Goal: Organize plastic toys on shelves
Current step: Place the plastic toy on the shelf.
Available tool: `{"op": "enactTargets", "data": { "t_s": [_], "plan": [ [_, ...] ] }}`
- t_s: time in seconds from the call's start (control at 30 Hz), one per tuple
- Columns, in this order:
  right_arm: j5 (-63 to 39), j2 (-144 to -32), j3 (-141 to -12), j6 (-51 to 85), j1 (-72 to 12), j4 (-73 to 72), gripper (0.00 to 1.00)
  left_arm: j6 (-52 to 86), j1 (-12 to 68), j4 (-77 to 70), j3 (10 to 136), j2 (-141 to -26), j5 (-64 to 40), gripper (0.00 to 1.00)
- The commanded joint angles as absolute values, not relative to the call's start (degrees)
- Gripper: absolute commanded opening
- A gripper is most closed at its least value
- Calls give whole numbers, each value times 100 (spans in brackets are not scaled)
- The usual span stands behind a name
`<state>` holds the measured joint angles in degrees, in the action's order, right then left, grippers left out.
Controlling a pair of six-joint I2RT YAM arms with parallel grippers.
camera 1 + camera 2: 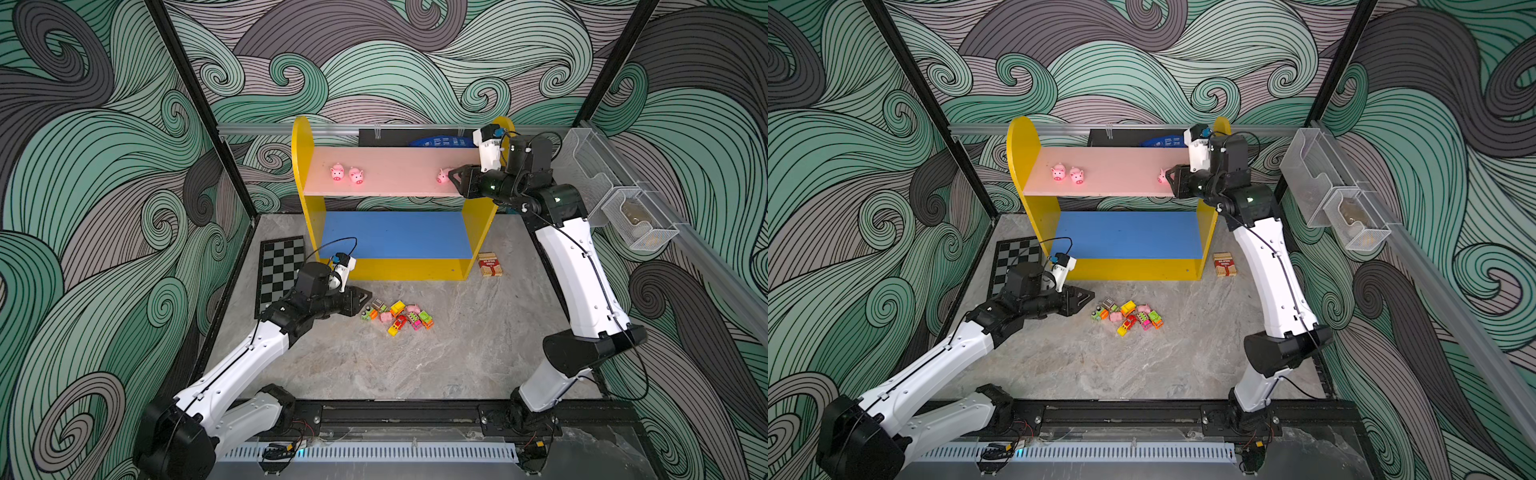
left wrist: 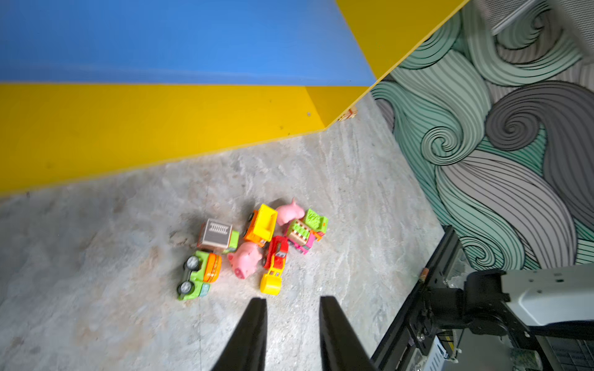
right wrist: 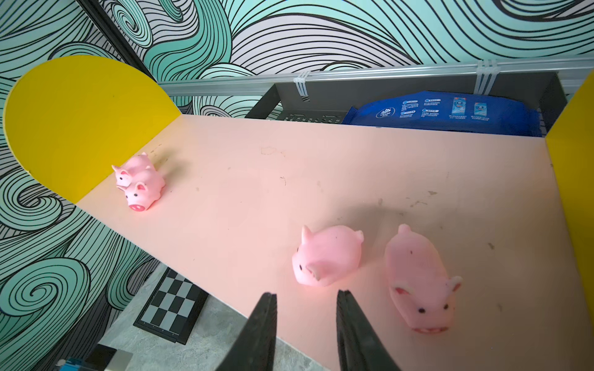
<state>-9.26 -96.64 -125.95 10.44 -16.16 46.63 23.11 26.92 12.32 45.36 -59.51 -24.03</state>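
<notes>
The yellow shelves (image 1: 309,208) stand at the back, with a pale pink upper board (image 1: 395,183) and a blue lower board (image 1: 395,235). Two pink pigs (image 1: 337,171) (image 1: 356,175) sit at the upper board's left end. Two more pigs (image 3: 328,255) (image 3: 421,279) lie at its right end, just beyond my right gripper (image 3: 307,294), which is open and holds nothing. On the floor in front of the shelves lies a pile of plastic toys (image 1: 399,316): two pigs (image 2: 246,260) (image 2: 289,213) among several small vehicles. My left gripper (image 2: 293,300) hovers open and empty just left of the pile.
A grey-black checkerboard (image 1: 280,270) lies on the floor left of the shelves. A red-and-tan card box (image 1: 489,264) lies by the shelves' right foot. Wire mesh baskets (image 1: 615,199) hang on the right wall. A blue packet (image 3: 443,110) sits in a bin behind the upper board.
</notes>
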Motion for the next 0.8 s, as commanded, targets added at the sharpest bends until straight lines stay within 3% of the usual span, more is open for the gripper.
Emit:
{"op": "enactTargets", "data": {
  "t_s": [0.0,0.4,0.77],
  "plan": [
    [-788,-9466,-12438,896,-1636,4717,34,2572,2761,461,5336,-5978,-2764,37],
    [-873,-9224,-11785,817,-1652,4465,31,3043,3428,-32,7983,-7651,-2264,34],
    [-780,-9123,-11401,896,-1661,4140,28,2980,3692,232,10264,-9388,-1875,42]
  ]
}}
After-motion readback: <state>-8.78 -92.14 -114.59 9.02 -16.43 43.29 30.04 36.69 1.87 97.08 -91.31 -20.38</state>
